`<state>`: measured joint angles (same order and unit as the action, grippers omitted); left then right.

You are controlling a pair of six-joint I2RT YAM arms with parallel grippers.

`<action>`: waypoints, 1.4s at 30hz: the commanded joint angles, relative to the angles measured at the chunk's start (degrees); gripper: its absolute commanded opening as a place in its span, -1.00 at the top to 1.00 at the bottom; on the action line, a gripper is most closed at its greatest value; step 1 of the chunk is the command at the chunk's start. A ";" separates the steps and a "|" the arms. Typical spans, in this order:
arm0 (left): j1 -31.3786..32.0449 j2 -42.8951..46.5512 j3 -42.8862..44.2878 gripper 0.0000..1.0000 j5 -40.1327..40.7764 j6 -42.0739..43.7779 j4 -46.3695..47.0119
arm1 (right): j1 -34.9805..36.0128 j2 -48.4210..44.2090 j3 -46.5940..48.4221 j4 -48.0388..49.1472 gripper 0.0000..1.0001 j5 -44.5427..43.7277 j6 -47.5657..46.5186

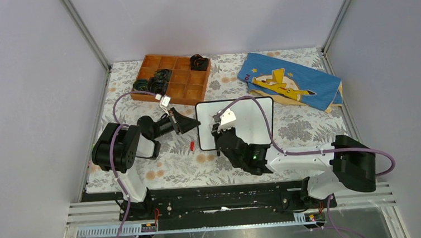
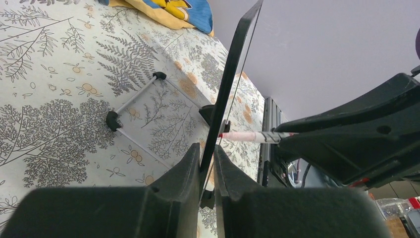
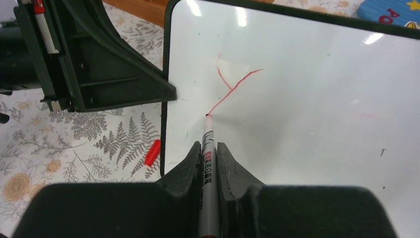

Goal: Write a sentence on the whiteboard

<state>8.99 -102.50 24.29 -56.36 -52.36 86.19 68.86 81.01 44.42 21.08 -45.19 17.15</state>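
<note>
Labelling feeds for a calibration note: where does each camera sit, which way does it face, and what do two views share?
Top external: above and behind the arms, looking down at the floral-print table; both arms show, bases nearest.
Left wrist: on the left arm, looking along the left claw, shut on the edge of the small black-framed white whiteboard.
Right wrist: on the right arm, looking along the right claw, shut on a grey red-tipped marker, tip on the board.
Shared: both wrist views show that marker and board.

Left hand (image 1: 195,126) blocks whiteboard (image 1: 253,121) left edge.
</note>
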 commanded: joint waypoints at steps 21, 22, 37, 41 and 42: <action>0.88 1.60 0.25 0.62 -0.09 0.66 2.21 | -1.19 -13.86 -5.66 -1.83 1.00 -5.77 -2.51; 0.92 1.56 0.23 0.62 -0.15 0.83 2.08 | -1.18 -13.67 -5.62 -1.09 1.00 -5.18 -2.62; 1.03 1.81 0.39 0.62 -0.24 1.20 1.37 | -1.19 -8.52 -2.54 4.55 1.00 -2.54 -5.84; 1.03 1.63 0.40 0.62 -0.23 1.21 1.26 | -1.26 -7.40 -2.32 5.00 1.00 -2.56 -5.64; 1.01 1.61 0.40 0.62 -0.24 1.21 1.26 | -1.19 -7.24 -2.32 5.16 1.00 -2.37 -5.56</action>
<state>9.41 -101.82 24.29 -56.42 -51.92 86.06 67.90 73.28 39.55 22.70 -47.46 11.97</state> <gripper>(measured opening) 0.196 0.159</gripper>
